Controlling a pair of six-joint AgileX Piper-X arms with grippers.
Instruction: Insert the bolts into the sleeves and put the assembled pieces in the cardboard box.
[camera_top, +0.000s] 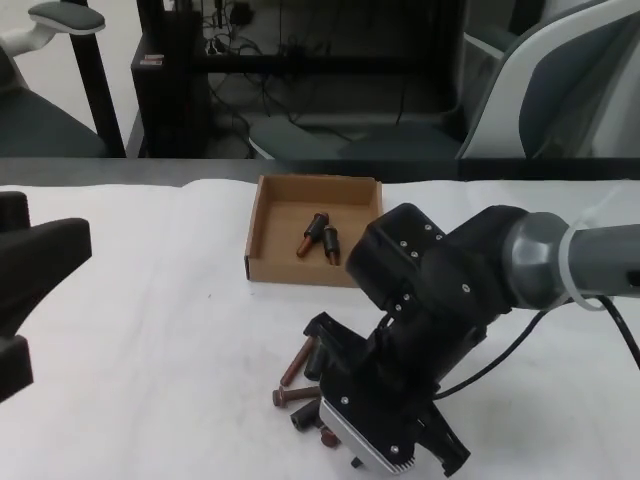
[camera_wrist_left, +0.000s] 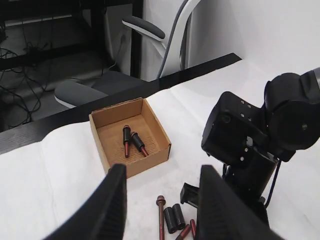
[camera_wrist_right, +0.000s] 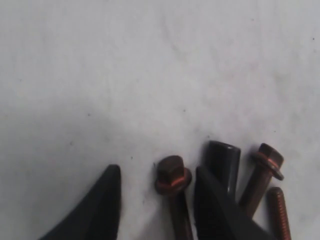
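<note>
A white-covered bench (camera_top: 150, 300) is filling most of the high view. The right arm (camera_top: 480, 270) is bending down over its near side, while the left arm (camera_top: 30, 270) is hanging at the far left edge, well apart from the parts.

The cardboard box (camera_top: 300, 271) is sitting open near the middle of the bench, beyond the right arm. It is holding two assembled pieces (camera_top: 313, 233), which are lying side by side on its floor with their black sleeve ends close together.

The left gripper (camera_wrist_left: 162, 170) is hovering above the bench with its fingers spread wide and nothing between them, facing the box and the loose parts.

The right gripper (camera_wrist_right: 157, 174) is reaching low over the cloth with its fingers parted, not clenched on anything. A bolt (camera_wrist_right: 172, 177) is lying between the two fingers, its hex head pointing away from the wrist. It may be touching one finger, but the wrist view is not settling that.

A dark sleeve (camera_wrist_right: 223, 160) is lying just outside one finger, beside that bolt. A second bolt (camera_wrist_right: 265, 165) is resting next to the sleeve, and a bare threaded shaft (camera_wrist_right: 280, 210) is lying just beyond it. All the loose parts are gathering in one small cluster on the near side of the box.
</note>
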